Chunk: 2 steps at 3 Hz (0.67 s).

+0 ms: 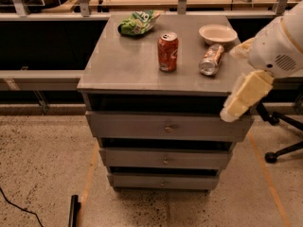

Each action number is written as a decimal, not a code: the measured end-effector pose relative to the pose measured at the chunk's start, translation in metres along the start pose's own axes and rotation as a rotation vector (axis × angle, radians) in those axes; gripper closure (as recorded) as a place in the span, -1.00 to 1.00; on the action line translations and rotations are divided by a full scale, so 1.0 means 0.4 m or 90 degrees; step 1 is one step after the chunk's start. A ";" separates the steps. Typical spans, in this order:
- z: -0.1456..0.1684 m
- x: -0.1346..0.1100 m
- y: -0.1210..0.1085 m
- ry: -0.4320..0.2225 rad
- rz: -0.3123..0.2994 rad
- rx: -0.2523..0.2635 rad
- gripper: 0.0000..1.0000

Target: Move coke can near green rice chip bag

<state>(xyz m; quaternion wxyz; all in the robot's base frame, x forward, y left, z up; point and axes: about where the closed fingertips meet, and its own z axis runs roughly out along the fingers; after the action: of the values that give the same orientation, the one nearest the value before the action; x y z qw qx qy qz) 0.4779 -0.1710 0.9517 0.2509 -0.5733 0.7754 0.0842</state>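
Note:
The coke can (168, 51), red with a silver top, stands upright near the middle of the grey cabinet top (123, 65). The green rice chip bag (137, 22) lies at the back left of the top, a short way behind and to the left of the can. My gripper (238, 103), cream-coloured, hangs at the cabinet's front right corner on the white arm (279, 46). It is to the right of the can, about level with its top, and touches nothing.
A silver-and-orange can (211, 59) lies on its side right of the coke can. A white bowl (218, 33) sits behind it. The cabinet has three drawers (165, 126). A wooden bench runs behind. Chair legs (279, 150) stand on the floor at right.

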 end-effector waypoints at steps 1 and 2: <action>0.109 -0.101 -0.062 -0.169 0.038 -0.016 -1.00; 0.168 -0.169 -0.123 -0.291 0.100 0.001 -1.00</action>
<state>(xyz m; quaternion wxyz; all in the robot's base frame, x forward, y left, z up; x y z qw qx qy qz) 0.5579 -0.1019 0.9346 0.4132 -0.4769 0.7409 0.2302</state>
